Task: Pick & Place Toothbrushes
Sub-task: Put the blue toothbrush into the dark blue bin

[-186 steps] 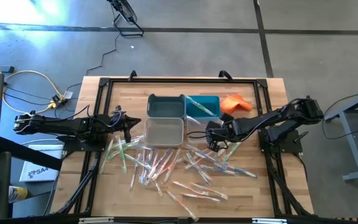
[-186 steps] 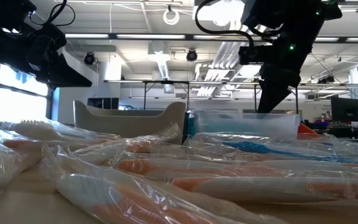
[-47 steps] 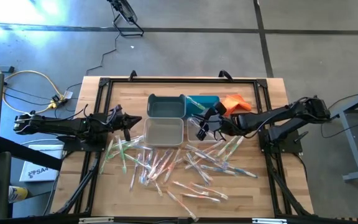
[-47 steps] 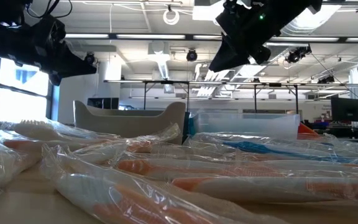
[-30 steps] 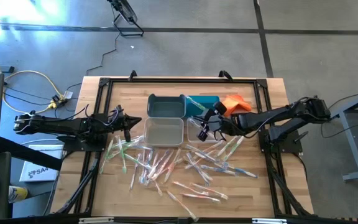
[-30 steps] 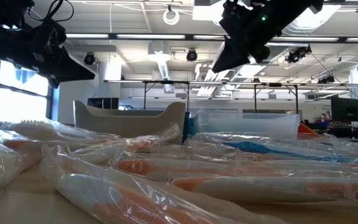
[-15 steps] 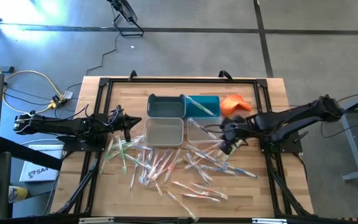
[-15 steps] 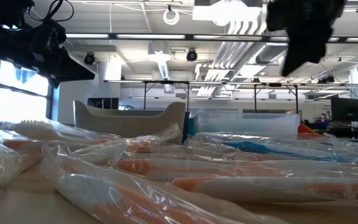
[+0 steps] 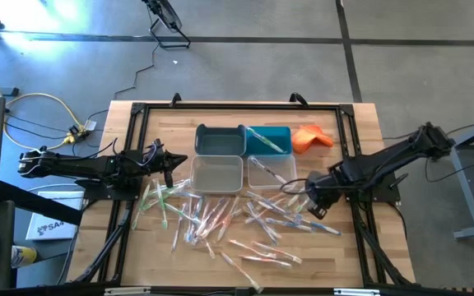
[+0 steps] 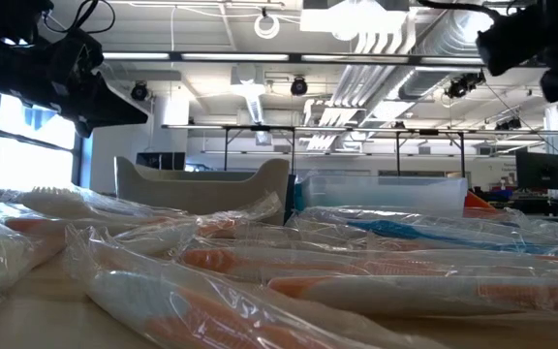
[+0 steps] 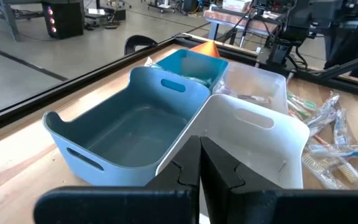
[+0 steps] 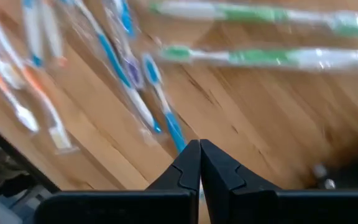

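Dozens of thin, clear-wrapped toothbrushes (image 9: 245,218) litter the wood-grain table (image 9: 360,123).

Big open lab/workshop: exposed ceiling ducts (image 10: 395,44), strip lights, concrete floor (image 9: 245,70), workbenches (image 10: 327,145) behind.

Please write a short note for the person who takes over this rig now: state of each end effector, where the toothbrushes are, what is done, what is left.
Left end effector: shut, empty, waiting beside the white plastic bin.
Right end effector: shut, empty, over the right end of the pile.
Wrapped toothbrushes: most lie scattered on the wooden table in front of the bins.
Done: one toothbrush in the bright blue bin, one in the clear bin.
Left: sort the remaining pile; the grey-blue bin and white bin look empty.
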